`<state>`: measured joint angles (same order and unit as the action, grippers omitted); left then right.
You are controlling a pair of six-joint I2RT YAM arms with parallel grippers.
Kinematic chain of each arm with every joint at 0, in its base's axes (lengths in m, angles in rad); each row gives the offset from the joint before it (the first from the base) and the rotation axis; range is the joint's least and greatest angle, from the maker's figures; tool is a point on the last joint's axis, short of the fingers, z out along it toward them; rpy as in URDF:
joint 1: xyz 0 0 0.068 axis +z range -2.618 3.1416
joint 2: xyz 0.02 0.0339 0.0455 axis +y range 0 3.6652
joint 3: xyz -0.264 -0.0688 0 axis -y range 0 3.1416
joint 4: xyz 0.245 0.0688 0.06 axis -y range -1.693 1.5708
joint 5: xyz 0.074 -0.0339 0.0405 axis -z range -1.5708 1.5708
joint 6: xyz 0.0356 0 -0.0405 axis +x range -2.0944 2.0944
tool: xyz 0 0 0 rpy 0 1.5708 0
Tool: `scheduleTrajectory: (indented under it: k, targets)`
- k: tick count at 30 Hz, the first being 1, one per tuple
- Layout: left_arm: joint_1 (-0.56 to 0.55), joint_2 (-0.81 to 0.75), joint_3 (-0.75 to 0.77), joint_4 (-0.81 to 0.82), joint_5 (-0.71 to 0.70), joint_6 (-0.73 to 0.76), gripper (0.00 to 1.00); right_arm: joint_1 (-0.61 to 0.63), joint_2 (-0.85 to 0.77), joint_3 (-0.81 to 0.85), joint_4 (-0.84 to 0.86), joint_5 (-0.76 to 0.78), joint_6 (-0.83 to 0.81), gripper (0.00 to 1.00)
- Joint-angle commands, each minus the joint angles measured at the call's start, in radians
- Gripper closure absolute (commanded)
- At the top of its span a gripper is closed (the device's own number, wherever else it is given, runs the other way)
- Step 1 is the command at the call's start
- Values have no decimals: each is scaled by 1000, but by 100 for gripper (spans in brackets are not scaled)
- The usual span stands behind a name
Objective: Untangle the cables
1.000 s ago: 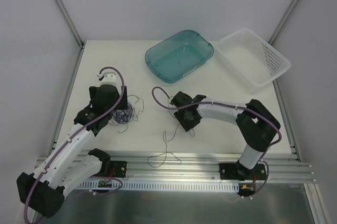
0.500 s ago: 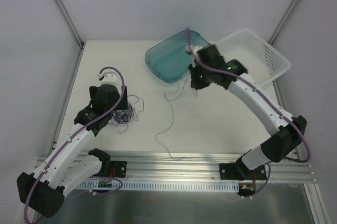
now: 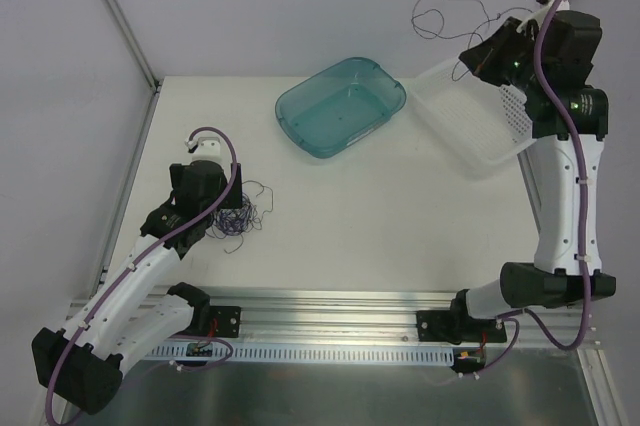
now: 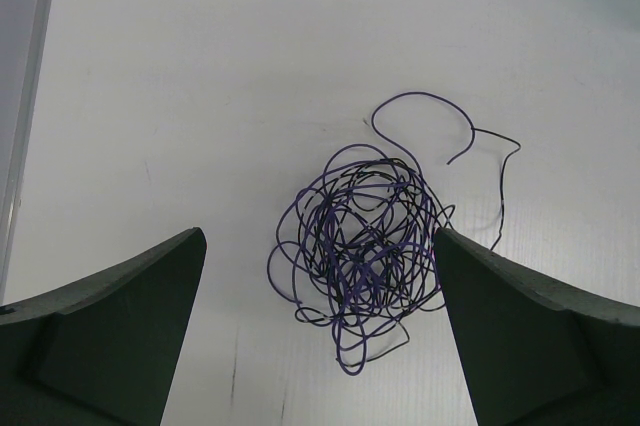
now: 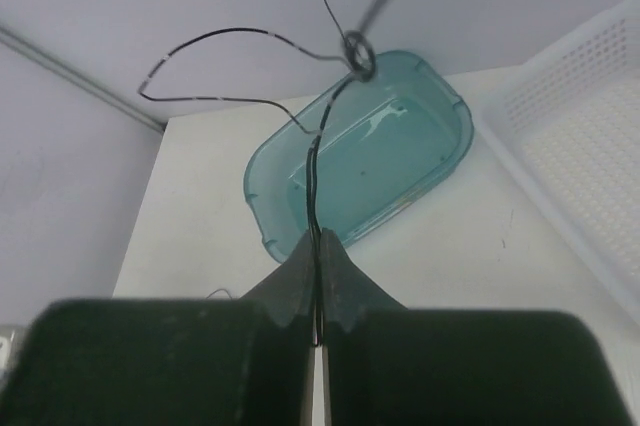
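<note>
A tangled knot of thin purple and black cables (image 4: 365, 246) lies on the white table, also in the top view (image 3: 250, 211). My left gripper (image 4: 318, 246) is open, well above the table, its fingers (image 4: 120, 336) either side of the knot without touching it; in the top view it (image 3: 228, 218) sits at the knot's left. My right gripper (image 5: 318, 246) is shut on a single thin black cable (image 5: 314, 161). It (image 3: 478, 58) is raised high over the white basket, and the cable (image 3: 440, 8) curls loose in the air to its left.
A teal tub (image 3: 340, 106) sits at the back middle of the table, also in the right wrist view (image 5: 400, 156). A white perforated basket (image 3: 480, 116) stands at the back right (image 5: 590, 136). An aluminium rail (image 3: 330, 306) runs along the near edge.
My right gripper has lifted the single cable off the table and swung up and to the right, from mid-table to high over the basket. The left arm and knot have not moved.
</note>
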<state>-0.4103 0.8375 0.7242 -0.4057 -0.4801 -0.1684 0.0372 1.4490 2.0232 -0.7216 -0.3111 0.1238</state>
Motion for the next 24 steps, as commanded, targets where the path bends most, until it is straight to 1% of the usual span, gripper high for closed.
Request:
scheduleTrajectory:
  k: [1, 7, 9, 12, 16, 17, 20, 24]
  targets:
    - [13, -6, -2, 18, 15, 6, 1, -66, 45, -49, 143, 64, 65, 99]
    - [13, 6, -3, 16, 26, 6, 1, -177, 129, -103, 281, 118, 77, 99]
    - [13, 9, -5, 16, 25, 4, 1, -197, 169, -106, 319, 144, 82, 99]
    - [13, 18, -5, 16, 24, 4, 1, -235, 217, -118, 366, 141, 114, 99]
    - [13, 28, -5, 16, 18, 6, 1, -275, 249, -121, 419, 55, 181, 99]
    - [13, 29, -5, 18, 18, 9, 1, -280, 251, -109, 427, 11, 206, 99]
    - [13, 38, -3, 16, 18, 7, 1, -292, 240, -61, 441, -51, 253, 99]
    - [13, 49, 0, 16, 18, 9, 1, -313, 226, -14, 505, -95, 364, 99]
